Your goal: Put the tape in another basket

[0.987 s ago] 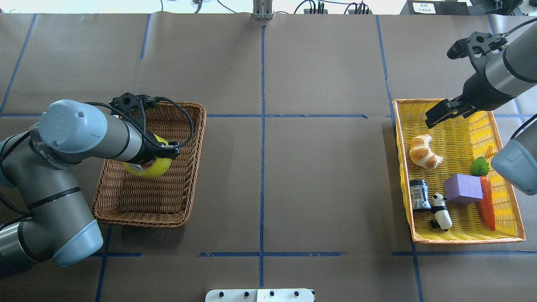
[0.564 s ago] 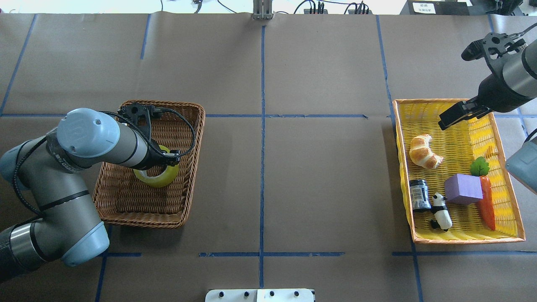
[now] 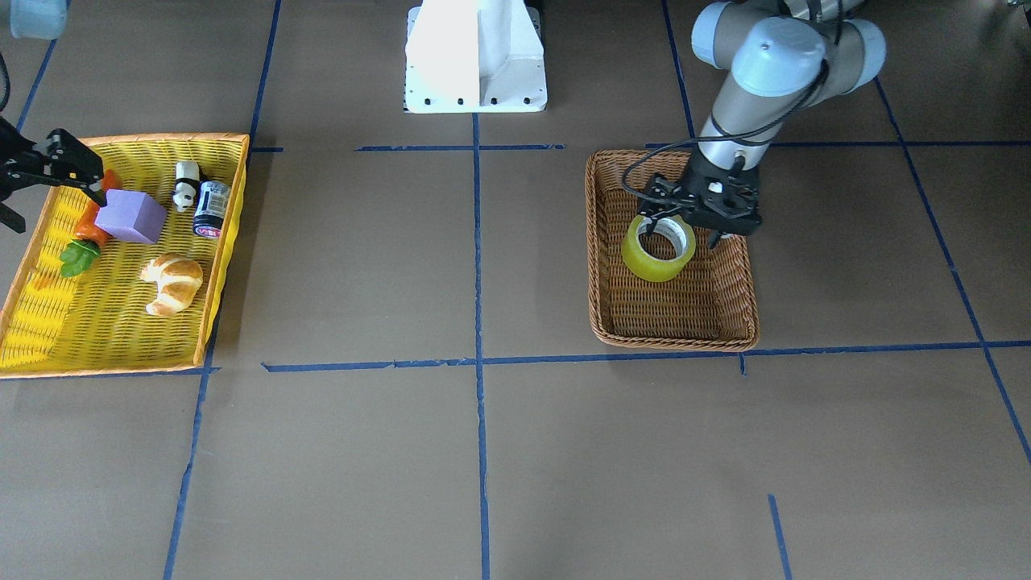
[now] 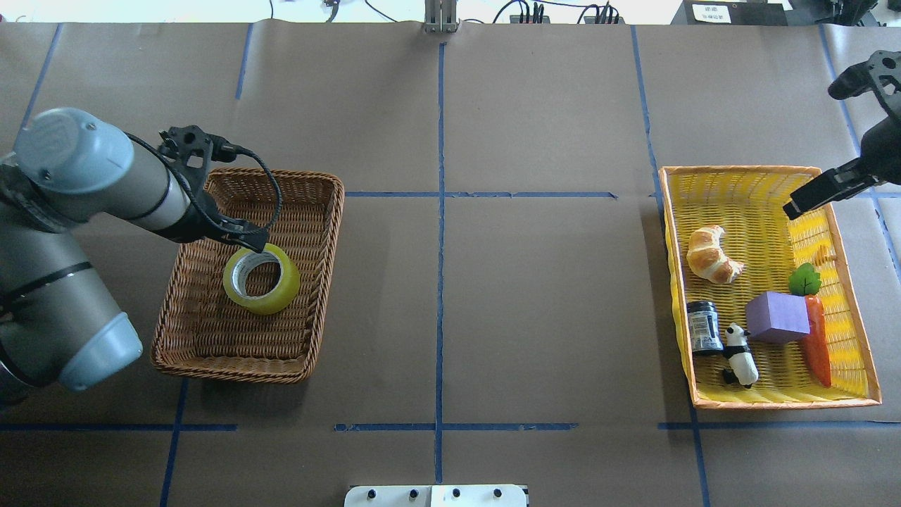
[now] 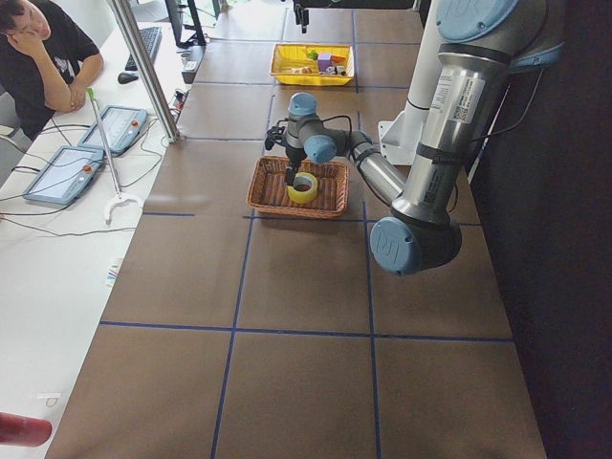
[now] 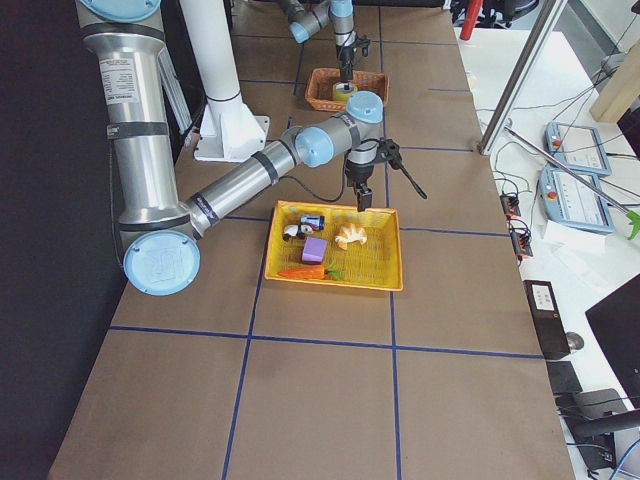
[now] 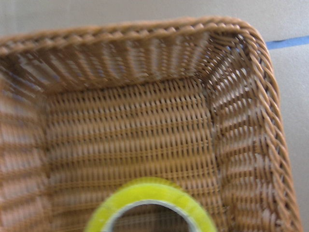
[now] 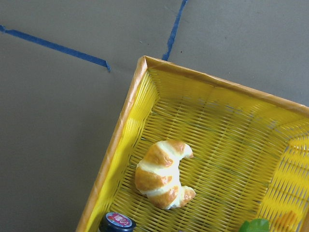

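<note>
Tape (image 4: 280, 297) lies flat, core hole up, on floor of brown wicker basket (image 4: 322, 296), about mid-basket. Left pincer (image 4: 250, 243) hangs just over tape's far-left rim, jaws apart, clasping nothing. Right pincer (image 4: 799, 204) raised near far right corner of yellow basket (image 4: 774, 403), jaws apart, empty. Yellow basket holds croissant (image 4: 712, 255), purple block (image 4: 776, 317), carrot (image 4: 818, 348), panda (image 4: 740, 359), small jar (image 4: 704, 327). Baskets well apart on brown surface (image 4: 535, 296)
</note>
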Controlling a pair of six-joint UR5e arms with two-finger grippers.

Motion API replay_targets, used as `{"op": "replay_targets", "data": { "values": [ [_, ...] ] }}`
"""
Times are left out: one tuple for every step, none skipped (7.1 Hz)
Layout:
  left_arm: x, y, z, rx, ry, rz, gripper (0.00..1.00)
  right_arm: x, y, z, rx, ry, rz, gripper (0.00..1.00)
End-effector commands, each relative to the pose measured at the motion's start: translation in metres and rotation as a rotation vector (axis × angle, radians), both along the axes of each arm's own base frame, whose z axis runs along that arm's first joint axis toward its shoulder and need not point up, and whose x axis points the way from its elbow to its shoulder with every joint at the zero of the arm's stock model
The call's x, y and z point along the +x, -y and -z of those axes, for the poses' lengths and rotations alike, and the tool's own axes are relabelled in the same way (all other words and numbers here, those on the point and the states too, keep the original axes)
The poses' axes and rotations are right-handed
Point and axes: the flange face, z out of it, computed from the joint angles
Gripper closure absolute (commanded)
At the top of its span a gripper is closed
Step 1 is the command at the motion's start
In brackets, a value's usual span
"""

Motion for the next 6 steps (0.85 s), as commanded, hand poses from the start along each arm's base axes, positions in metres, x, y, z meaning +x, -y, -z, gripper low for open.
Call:
{"op": "replay_targets", "data": {
  "values": [
    [-0.118, 0.029, -0.065, 0.117, 0.086, -0.098, 0.00, 0.063, -0.010, -0.057, 0.033, -0.033, 0.036, 0.00],
    [-0.184, 0.040, -0.104, 0.141, 0.075, -0.145, 0.00, 0.097, -0.016, -0.092, 0.030, -0.044, 0.040, 0.00],
    [-0.247, 0.041, -0.141, 0.132, 0.066, -0.133, 0.00, 0.129, -0.020, -0.117, 0.016, -0.042, 0.019, 0.00],
    [-0.298, 0.033, -0.171, 0.071, 0.053, -0.075, 0.00, 0.158, -0.032, -0.161, -0.043, -0.050, -0.013, 0.00],
    [-0.346, 0.024, -0.190, -0.032, 0.045, 0.010, 0.00, 0.185, -0.039, -0.190, -0.096, -0.049, -0.062, 0.00],
    [-0.363, 0.019, -0.201, -0.114, 0.054, 0.031, 0.00, 0.195, -0.048, -0.210, -0.146, -0.020, -0.089, 0.00]
  ]
}}
